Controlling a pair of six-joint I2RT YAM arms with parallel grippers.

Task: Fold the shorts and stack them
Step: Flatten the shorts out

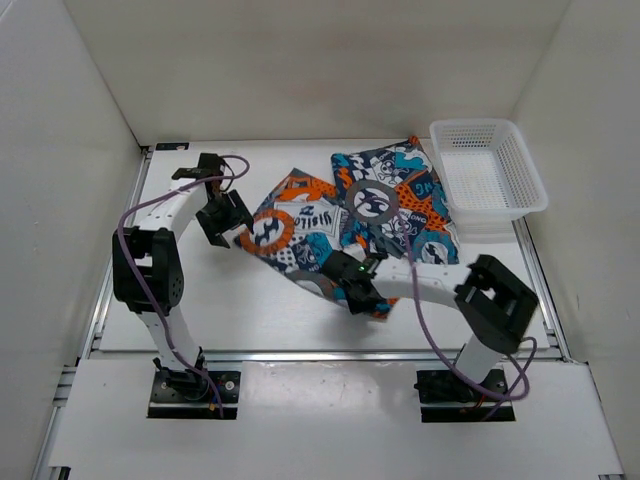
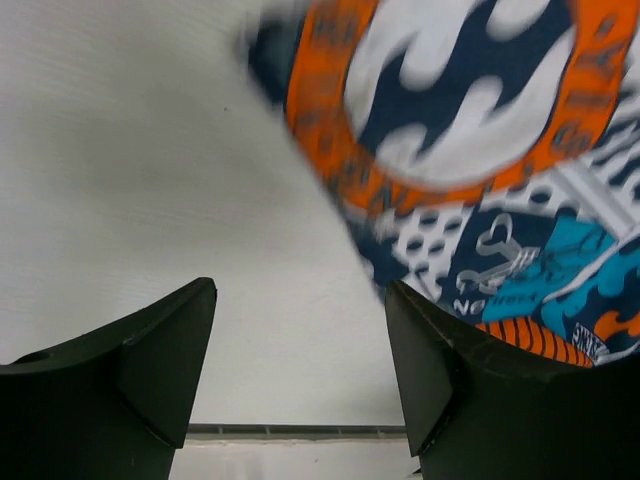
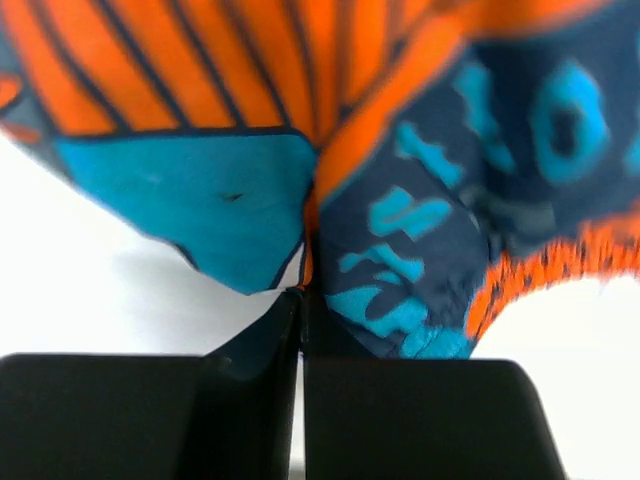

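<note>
One pair of patchwork shorts lies mid-table. One leg (image 1: 295, 232) is spread at the centre. The other leg (image 1: 395, 195) lies folded further right, beside the basket. My left gripper (image 1: 228, 222) is open at the left edge of the shorts; in the left wrist view (image 2: 300, 340) its jaws stand wide apart over bare table, with the fabric (image 2: 470, 130) just beyond the right finger. My right gripper (image 1: 358, 290) is shut on the near corner of the shorts; in the right wrist view (image 3: 302, 300) orange and teal fabric (image 3: 330, 150) is pinched between the jaws.
A white mesh basket (image 1: 490, 168) stands at the back right, touching the shorts. White walls enclose the table on three sides. A metal rail (image 1: 320, 352) runs along the table's front edge.
</note>
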